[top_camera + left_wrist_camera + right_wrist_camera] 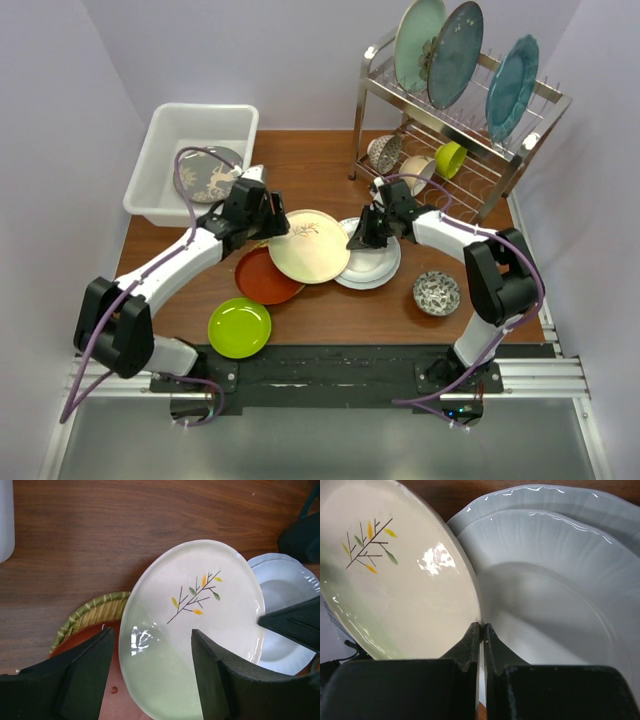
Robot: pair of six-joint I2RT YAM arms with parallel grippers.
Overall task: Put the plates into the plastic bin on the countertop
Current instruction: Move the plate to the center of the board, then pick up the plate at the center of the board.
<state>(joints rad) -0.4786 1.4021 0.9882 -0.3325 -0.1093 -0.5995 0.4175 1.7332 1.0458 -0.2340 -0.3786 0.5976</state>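
Observation:
A cream plate with a twig motif lies tilted over the red-brown plate and the white plate. My right gripper is shut on the cream plate's right rim, lifting that edge off the white plate. My left gripper is open, with its fingers on either side of the cream plate's near edge and not touching it. A woven yellow plate shows under the stack. The lime green plate lies near the front. The white plastic bin holds the grey tree-pattern plate.
A steel wire rack at the back right holds teal and blue-grey plates and small bowls. A small patterned bowl sits on the wood countertop at the right, beside my right arm.

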